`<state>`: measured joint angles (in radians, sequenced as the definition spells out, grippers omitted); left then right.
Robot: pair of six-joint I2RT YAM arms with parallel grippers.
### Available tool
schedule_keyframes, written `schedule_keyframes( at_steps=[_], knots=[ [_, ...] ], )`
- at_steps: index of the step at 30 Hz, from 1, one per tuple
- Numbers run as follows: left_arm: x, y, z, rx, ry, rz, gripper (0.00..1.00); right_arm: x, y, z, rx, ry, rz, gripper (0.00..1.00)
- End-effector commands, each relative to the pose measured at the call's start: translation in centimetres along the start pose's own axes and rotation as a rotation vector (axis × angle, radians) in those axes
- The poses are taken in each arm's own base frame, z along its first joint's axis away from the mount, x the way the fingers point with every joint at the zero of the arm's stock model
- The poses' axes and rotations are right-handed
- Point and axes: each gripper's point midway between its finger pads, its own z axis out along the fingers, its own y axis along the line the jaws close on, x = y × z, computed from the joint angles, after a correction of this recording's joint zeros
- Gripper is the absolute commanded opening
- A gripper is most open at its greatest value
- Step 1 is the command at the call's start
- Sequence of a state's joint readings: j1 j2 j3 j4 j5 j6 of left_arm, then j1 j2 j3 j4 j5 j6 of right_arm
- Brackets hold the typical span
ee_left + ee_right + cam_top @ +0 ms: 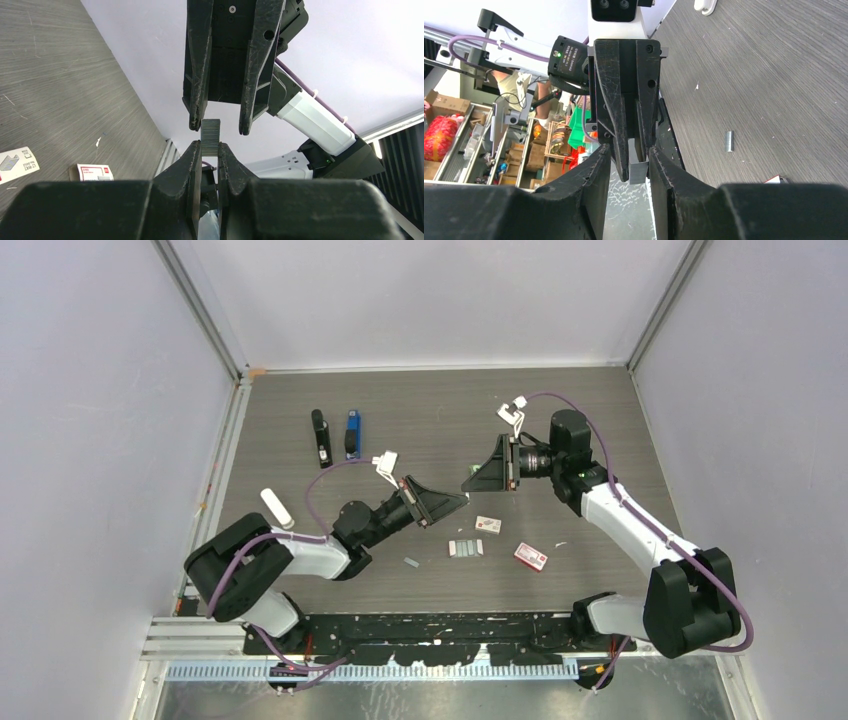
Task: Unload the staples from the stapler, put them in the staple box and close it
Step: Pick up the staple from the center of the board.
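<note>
Left gripper [210,148] pinches one end of a short silvery-grey ribbed staple strip [210,131] held in the air. The right gripper [630,152] has its jaws spread astride the strip's free end. Below, loose strips [465,548] lie on the grey table [420,410] near two small red-and-white boxes [488,525], whose contents are not visible.

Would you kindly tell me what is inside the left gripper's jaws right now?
A short strip of staples is pinched in the left gripper, its free end reaching between the right gripper's open fingers. Its clamped end is hidden by the left fingers.
</note>
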<state>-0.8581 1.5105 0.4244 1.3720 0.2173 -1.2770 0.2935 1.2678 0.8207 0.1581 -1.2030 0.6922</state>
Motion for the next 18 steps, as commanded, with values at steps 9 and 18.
schedule_keyframes(
  at_steps=[9, 18],
  knots=[
    [-1.57, -2.67, 0.36, 0.08, -0.07, 0.016, 0.06, -0.01, 1.32, 0.1, -0.042, 0.012, -0.057, 0.33],
    [-1.18, -2.51, 0.47, 0.078, -0.056, 0.01, 0.07, 0.09, 1.48, 0.15, -0.049, 0.018, -0.068, 0.2]
  ],
)
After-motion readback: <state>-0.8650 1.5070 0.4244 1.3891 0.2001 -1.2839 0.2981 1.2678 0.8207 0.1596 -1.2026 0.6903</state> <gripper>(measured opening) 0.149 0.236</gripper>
